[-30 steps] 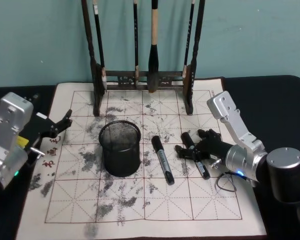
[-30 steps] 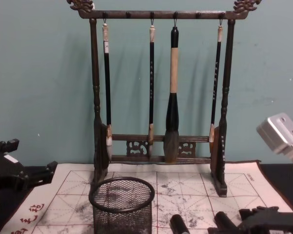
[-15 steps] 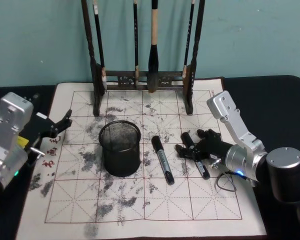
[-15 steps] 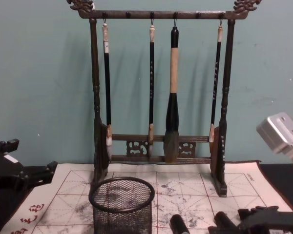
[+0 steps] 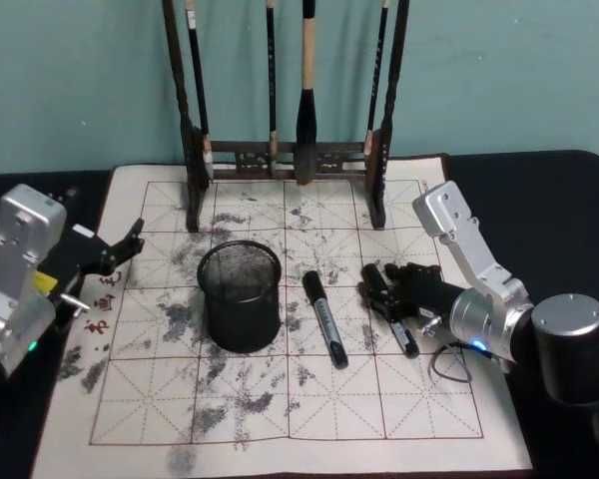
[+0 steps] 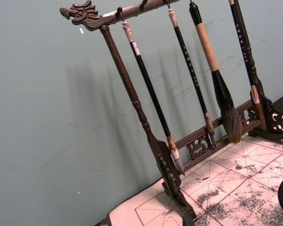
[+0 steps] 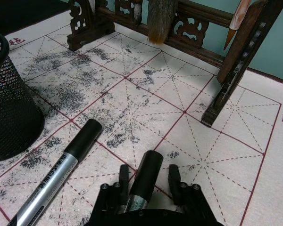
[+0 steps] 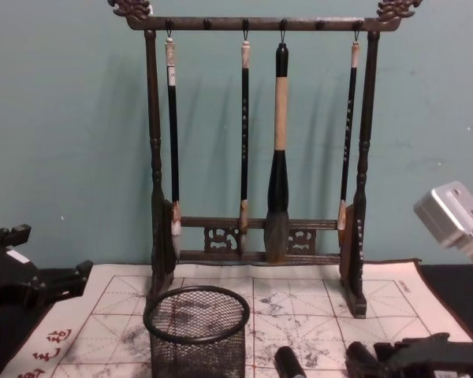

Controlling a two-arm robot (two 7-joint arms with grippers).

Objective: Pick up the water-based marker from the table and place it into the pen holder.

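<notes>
Dark bench (image 5: 549, 190), cream felt mat (image 5: 250, 399) with red grid and grey smudges. Pen holder (image 5: 242, 299): black wire-mesh cylinder, upright mid-mat. My left hand (image 5: 120, 249) is released, parked at the mat's left edge. My right hand (image 5: 379, 294) is unclenched. Its fingers are closer in than before, straddling the black round-capped marker (image 7: 146, 172), which lies flat right of a silver-barrelled marker (image 5: 324, 317).

Dark table (image 5: 544, 185) — felt mat (image 5: 429, 419) atop

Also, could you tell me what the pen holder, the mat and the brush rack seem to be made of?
Pen holder: black metal wire mesh, matte; you see through its wall. Mat: cream felt-like cloth, soft and ink-stained. Brush rack: dark, likely lacquered wood, with carved, turned posts.
</notes>
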